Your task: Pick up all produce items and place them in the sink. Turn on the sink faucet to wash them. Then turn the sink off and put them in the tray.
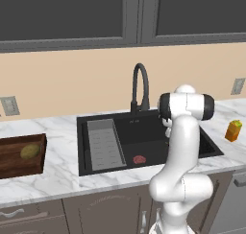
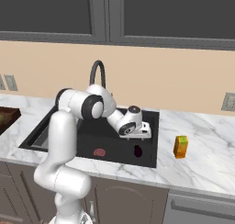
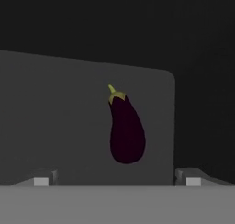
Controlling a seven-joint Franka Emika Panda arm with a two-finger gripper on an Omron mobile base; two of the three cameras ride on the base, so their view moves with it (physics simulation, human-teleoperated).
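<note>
While we scan the counter from its left end, we first meet the tray (image 1: pixel 21 156), a dark brown wooden box on the marble counter (image 1: pixel 62 170), with the olive-yellow produce item (image 1: pixel 30 151) lying inside it near its right wall. Next along we see the sink (image 1: pixel 98 120), a black basin sunk into the counter, with a grey ribbed rack (image 1: pixel 104 144) along its left side and a flat red disc (image 1: pixel 139 159) on its floor near the front. Behind the basin the sink faucet (image 1: pixel 140 87) rises in a high black arch against the beige wall. Our white arm reaches over the sink, and the gripper (image 2: pixel 146 132) hangs above the basin's right part, pointing down. In the hand view we see the two finger tips (image 3: pixel 41 181) far apart at the bottom corners, so the pincer is spread wide and pinches nothing. Between those tips, further off, the dark purple eggplant (image 3: pixel 125 131) lies on the sink floor, its yellow-green stem end away from the hand; in the right base view it sits near the basin's front right corner, below the hand. Farther right, an orange block with a green top (image 2: pixel 181 146) stands on the counter, well apart from the sink.
</note>
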